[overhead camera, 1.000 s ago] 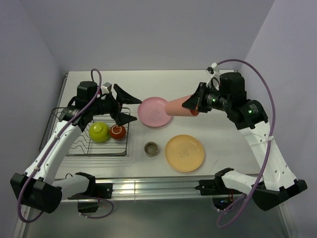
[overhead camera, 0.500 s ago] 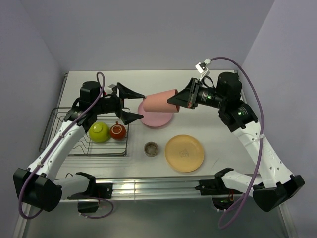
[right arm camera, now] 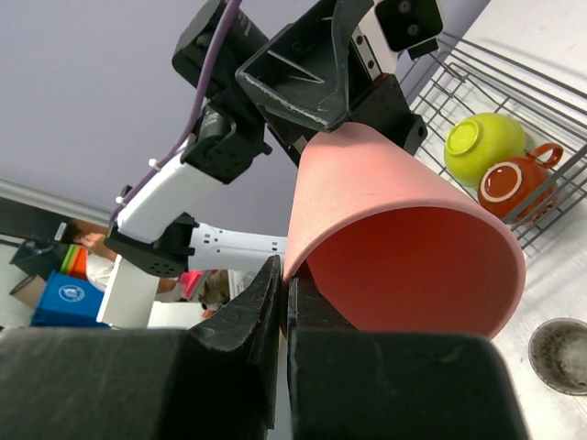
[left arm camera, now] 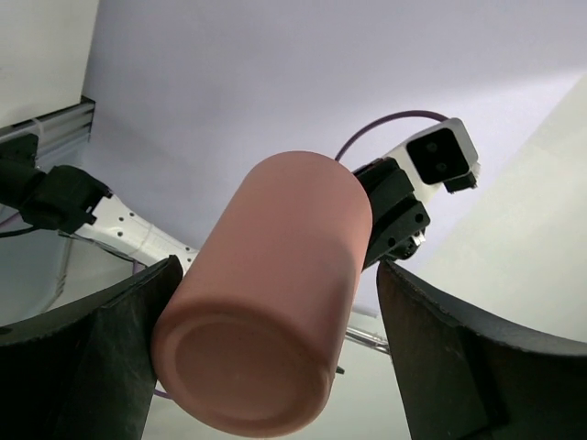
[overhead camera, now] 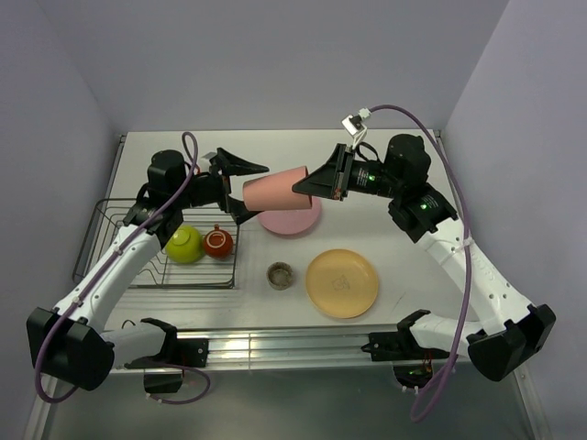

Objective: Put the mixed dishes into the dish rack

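Purple wall (overhead camera: pixel 275 64); right wrist view alone shows its fingers (right arm camera: pixel 238 339) pinching cup (right arm camera: pixel 367 183) rim.

The top external camera is fixed above and behind both arm bases. It looks down and forward over the whole white tabletop (overhead camera: pixel 293 147) from well back. The left wrist camera sits close behind the left hand (left arm camera: pixel 275 275), facing out between its spread fingers and angled up at the wall. The right wrist camera sits close behind the right hand (right arm camera: pixel 282 275), facing along its closed fingers. All three views share the salmon-pink cylindrical cup (overhead camera: pixel 275 191). Each wrist view also shows the opposite hand.
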Tool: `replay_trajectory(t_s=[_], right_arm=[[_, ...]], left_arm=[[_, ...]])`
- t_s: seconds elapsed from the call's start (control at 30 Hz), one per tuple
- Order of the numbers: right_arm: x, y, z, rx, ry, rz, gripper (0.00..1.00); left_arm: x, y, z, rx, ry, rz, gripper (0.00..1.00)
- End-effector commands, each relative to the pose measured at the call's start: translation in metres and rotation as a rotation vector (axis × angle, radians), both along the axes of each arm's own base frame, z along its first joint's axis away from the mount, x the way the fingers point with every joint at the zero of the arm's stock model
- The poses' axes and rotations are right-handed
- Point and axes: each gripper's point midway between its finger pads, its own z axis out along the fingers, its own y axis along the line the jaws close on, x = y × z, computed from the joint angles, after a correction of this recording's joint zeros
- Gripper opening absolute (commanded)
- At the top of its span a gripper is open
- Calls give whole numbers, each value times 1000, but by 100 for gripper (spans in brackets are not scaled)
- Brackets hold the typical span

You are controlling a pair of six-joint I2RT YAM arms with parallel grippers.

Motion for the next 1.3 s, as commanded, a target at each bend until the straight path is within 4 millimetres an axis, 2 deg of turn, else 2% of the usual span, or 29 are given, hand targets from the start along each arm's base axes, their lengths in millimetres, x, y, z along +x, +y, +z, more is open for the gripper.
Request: replay_trajectory(t_s=[0.0, 0.2, 0.27, 0.37, 0.4, 0.43, 0.47, 0.5, 0.57, 0.6, 0.63, 0.67, 0.7, 0.73, 0.77, 0.8, 0.83, 0.87, 0.9, 0.93, 1.03, 1.17, 1.23, 1.27], right_arm=[[-4, 3, 14, 47, -61, 24, 0], [-2, 5, 8, 49, -32, 33, 0], [-2, 6, 12, 68, -46, 39, 0], [-3, 7, 10, 72, -38, 50, 0], [-3, 7, 10, 73, -37, 50, 0], [-3, 7, 10, 73, -37, 53, 0], [-3, 7, 10, 73, -34, 53, 0], [-3, 7, 10, 72, -34, 53, 0], [5, 5, -1, 16, 2, 5, 49], [11, 2, -6, -19, 14, -35, 70], [18, -4, 0, -47, 1, -80, 99], [22, -13, -23, -148, 38, -117, 100], [36, -24, -31, -203, 44, -214, 100], [40, -40, -38, -260, 59, -268, 100], [44, -49, -44, -288, 66, -305, 100], [50, -61, -49, -319, 74, -362, 100], [50, -70, -53, -338, 81, -389, 100], [53, -84, -61, -373, 97, -419, 100], [55, -90, -65, -394, 98, -442, 100], [53, -97, -70, -429, 99, -454, 100], [54, -105, -75, -485, 93, -470, 100], [51, -108, -91, -541, 145, -450, 100], [49, -105, -101, -558, 167, -417, 100], [48, -105, -105, -565, 176, -407, 100]], left_arm=[[-14, 2, 30, -90, -76, -24, 93], [-20, 4, 38, -110, -99, -27, 92], [-21, 4, 39, -117, -101, -28, 90], [-21, 5, 38, -118, -102, -24, 79], [-21, 5, 37, -121, -105, -22, 60], [-21, 6, 37, -126, -105, -17, 48], [-21, 7, 37, -130, -110, -10, 18], [-21, 8, 32, -126, -102, -3, 0], [-18, 12, 21, -85, -92, 17, 0], [-11, 21, 24, -55, -127, 60, 0], [-11, 31, -7, 84, -83, 67, 0], [-9, 42, -20, 167, -65, 87, 0], [12, 67, -15, 266, -100, 187, 0], [-3, 86, -47, 437, -56, 155, 0], [1, 102, -59, 533, -29, 172, 0], [5, 120, -45, 616, -75, 215, 0], [9, 143, -58, 787, -102, 252, 0], [-1, 156, -68, 881, -41, 246, 0], [-2, 168, -62, 951, -63, 274, 0], [-3, 190, -68, 1077, -60, 313, 0], [-20, 212, -81, 1214, -22, 307, 0], [-44, 222, -111, 1270, 36, 285, 0], [-51, 223, -118, 1276, 44, 272, 0], [-54, 233, -124, 1328, 58, 291, 0]])
